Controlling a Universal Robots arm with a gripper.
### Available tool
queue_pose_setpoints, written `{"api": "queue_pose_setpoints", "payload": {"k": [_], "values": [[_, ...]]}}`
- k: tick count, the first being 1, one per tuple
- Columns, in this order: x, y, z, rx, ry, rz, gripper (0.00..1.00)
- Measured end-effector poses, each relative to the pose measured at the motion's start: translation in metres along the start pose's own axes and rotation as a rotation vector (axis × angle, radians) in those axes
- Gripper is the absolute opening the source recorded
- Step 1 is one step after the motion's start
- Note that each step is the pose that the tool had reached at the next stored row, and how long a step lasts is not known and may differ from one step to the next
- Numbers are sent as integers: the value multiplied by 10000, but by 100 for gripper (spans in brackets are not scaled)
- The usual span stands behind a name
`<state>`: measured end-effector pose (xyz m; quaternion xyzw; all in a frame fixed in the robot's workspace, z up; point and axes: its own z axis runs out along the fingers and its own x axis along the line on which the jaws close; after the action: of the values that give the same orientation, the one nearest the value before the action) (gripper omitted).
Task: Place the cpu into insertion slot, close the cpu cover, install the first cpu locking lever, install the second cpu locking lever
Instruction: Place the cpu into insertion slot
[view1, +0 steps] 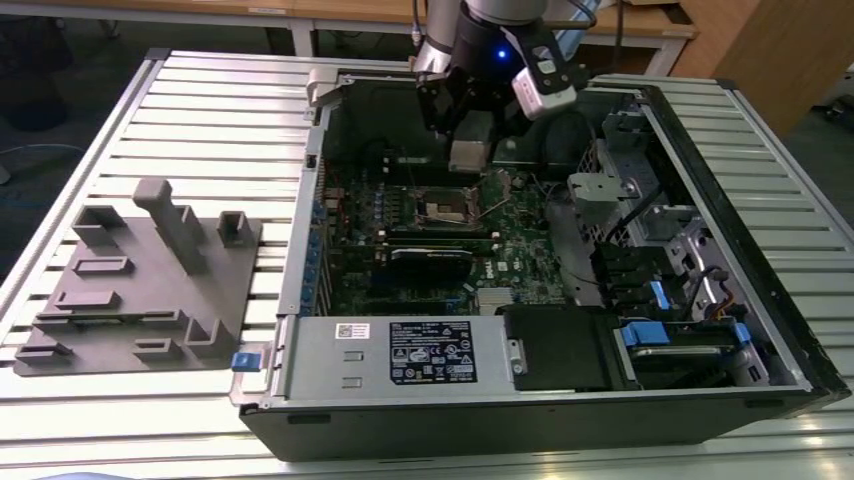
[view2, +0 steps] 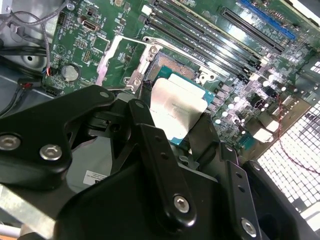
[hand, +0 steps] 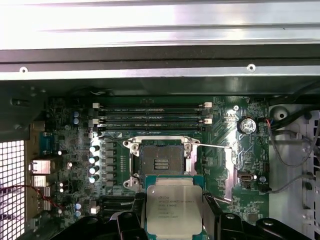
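Exterior view: the jaws hung inside the open computer case (view1: 534, 428), near the socket (view1: 441, 207). Second wrist view: they were clamped on the chip (view2: 177, 107). First wrist view: chip (hand: 174, 206) held just beside the bare socket (hand: 161, 160).

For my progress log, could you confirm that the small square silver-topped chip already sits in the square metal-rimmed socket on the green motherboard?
Not yet: the small square silver-topped chip is held in the black gripper above the green motherboard; the square metal-rimmed socket is empty, as the first wrist view shows.
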<state>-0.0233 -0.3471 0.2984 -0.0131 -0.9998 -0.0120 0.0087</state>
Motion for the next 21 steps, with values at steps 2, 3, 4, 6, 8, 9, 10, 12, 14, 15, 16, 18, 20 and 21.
{"api": "queue_pose_setpoints", "payload": {"k": [2,3,4,6,8,9,10,12,14,15,16,18,20,21], "values": [[0,0,15,0,0,0,54],[0,-1,25,0,-2,0,54],[-1,-1,35,0,-4,1,54],[-1,-1,58,1,-9,-1,54],[-1,-2,79,0,-15,-1,54],[-1,-2,87,-1,-17,0,54],[-1,-2,92,-1,-19,-1,54],[-1,-2,92,2,-18,-1,54],[-1,-2,95,1,-18,0,54],[0,-2,98,-2,-20,0,54],[3,-2,101,-2,-21,2,54],[14,-3,108,-1,-27,-1,54],[34,-4,118,-1,-38,-1,54],[46,-4,123,-2,-44,-1,54]]}}
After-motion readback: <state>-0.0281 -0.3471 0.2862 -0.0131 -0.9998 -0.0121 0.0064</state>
